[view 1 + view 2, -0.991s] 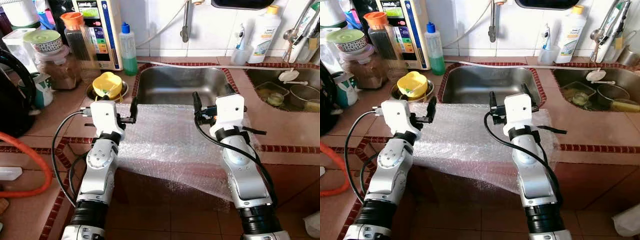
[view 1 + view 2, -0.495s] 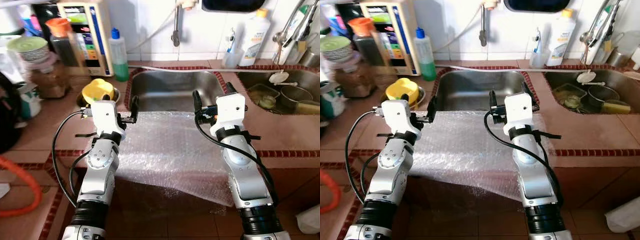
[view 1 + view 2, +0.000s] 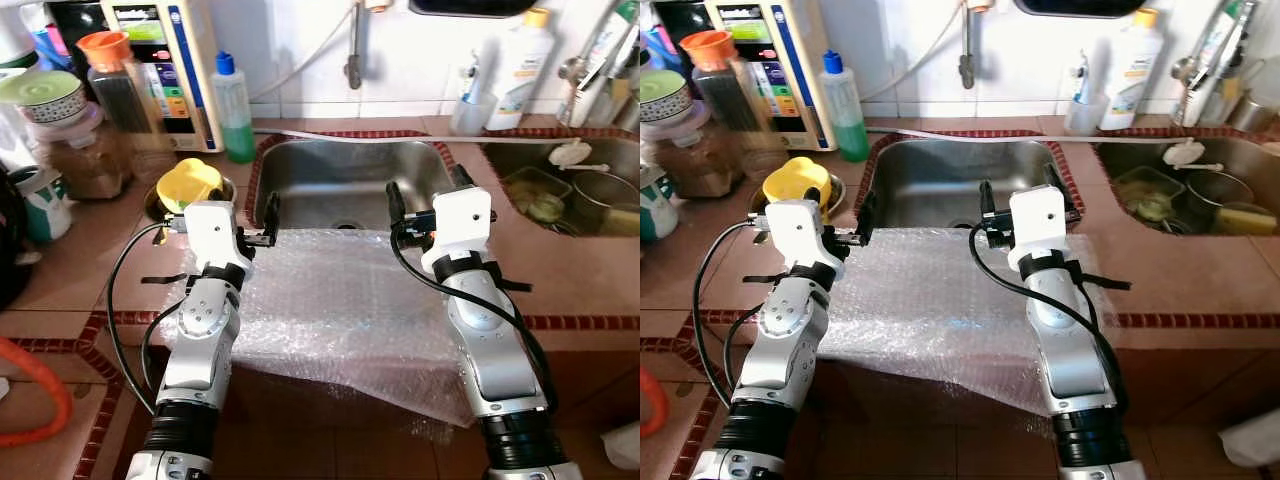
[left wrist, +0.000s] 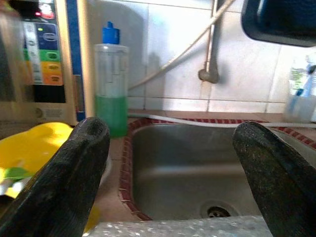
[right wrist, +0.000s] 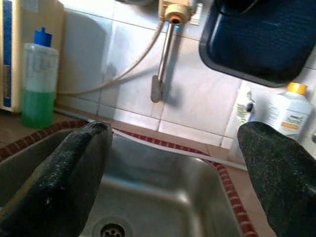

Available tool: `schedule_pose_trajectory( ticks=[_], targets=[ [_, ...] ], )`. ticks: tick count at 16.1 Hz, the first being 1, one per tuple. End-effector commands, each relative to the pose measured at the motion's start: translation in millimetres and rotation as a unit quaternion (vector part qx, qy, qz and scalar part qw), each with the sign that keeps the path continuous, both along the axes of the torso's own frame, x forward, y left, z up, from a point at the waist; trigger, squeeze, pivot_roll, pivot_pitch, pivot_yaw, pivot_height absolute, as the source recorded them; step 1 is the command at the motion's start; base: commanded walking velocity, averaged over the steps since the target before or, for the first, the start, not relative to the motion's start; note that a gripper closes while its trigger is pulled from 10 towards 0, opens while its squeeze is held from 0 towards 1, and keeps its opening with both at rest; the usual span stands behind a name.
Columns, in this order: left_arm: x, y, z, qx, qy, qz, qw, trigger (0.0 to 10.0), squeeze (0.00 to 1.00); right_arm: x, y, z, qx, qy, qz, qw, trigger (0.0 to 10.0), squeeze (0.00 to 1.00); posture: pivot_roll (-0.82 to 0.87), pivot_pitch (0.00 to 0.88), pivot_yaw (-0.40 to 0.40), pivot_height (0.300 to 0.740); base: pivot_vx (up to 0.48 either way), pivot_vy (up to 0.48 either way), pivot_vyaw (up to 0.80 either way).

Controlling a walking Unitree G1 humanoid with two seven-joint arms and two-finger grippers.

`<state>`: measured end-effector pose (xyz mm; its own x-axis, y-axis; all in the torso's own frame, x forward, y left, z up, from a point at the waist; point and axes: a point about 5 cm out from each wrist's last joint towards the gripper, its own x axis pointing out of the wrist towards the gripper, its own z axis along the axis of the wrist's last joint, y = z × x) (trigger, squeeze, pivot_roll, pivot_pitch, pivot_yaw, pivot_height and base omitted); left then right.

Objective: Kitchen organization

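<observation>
A sheet of clear bubble wrap [image 3: 340, 300] lies on the tiled counter in front of the steel sink [image 3: 350, 175], and its near edge hangs over the counter's front. My left gripper [image 3: 220, 208] hovers at the sheet's far left corner. It is open, with its fingers [image 4: 74, 173] spread wide and nothing between them. My right gripper [image 3: 427, 190] is over the far right corner, also open and empty. Both point toward the sink basin. Through the right wrist view's fingers [image 5: 74, 173] I see the drain and the faucet [image 5: 170, 29].
A yellow bowl [image 3: 190, 185] sits left of the sink, close to my left gripper. Behind it stand a green soap bottle [image 3: 235, 110], a water purifier [image 3: 165, 60] and jars [image 3: 75, 140]. A second basin [image 3: 570, 190] with dishes lies at the right. An orange hose [image 3: 40, 410] curls at the lower left.
The whole picture has shifted, so the camera has moved. Both grippers stay open over the bubble wrap's far edge, and the sheet lies as before.
</observation>
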<state>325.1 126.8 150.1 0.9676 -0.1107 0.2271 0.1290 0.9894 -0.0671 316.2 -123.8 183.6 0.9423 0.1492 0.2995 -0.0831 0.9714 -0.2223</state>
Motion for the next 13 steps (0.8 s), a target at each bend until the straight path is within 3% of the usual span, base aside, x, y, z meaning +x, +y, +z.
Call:
schedule_pose_trajectory(
  ticks=[1,8,10,13],
  targets=[
    [-1.5,1.9,0.1,-0.001,-0.002,0.003,1.000,10.0,0.00,-1.1,0.1,2.7,-0.002,-0.005,0.002,1.000,10.0,0.00,-0.03,0.000,0.030,0.740,0.480,0.000,0.00],
    [-3.6,1.8,-1.3,0.005,0.001,0.003,1.000,10.0,0.00,-3.1,0.8,1.2,-0.001,-0.002,0.004,1.000,10.0,0.00,-0.03,0.000,0.032,0.740,0.466,0.000,0.00],
    [-4.1,2.8,-1.4,-0.008,0.000,0.011,1.000,10.0,0.00,-3.9,1.1,0.3,-0.001,0.000,0.004,1.000,10.0,0.00,-0.03,0.000,0.030,0.740,0.000,0.000,0.00],
    [-4.6,6.8,3.3,0.012,-0.015,0.033,0.999,10.0,0.00,-4.0,0.3,0.2,-0.002,0.001,0.005,1.000,10.0,0.00,-0.03,0.000,0.030,0.740,0.000,0.000,0.00]
  ],
)
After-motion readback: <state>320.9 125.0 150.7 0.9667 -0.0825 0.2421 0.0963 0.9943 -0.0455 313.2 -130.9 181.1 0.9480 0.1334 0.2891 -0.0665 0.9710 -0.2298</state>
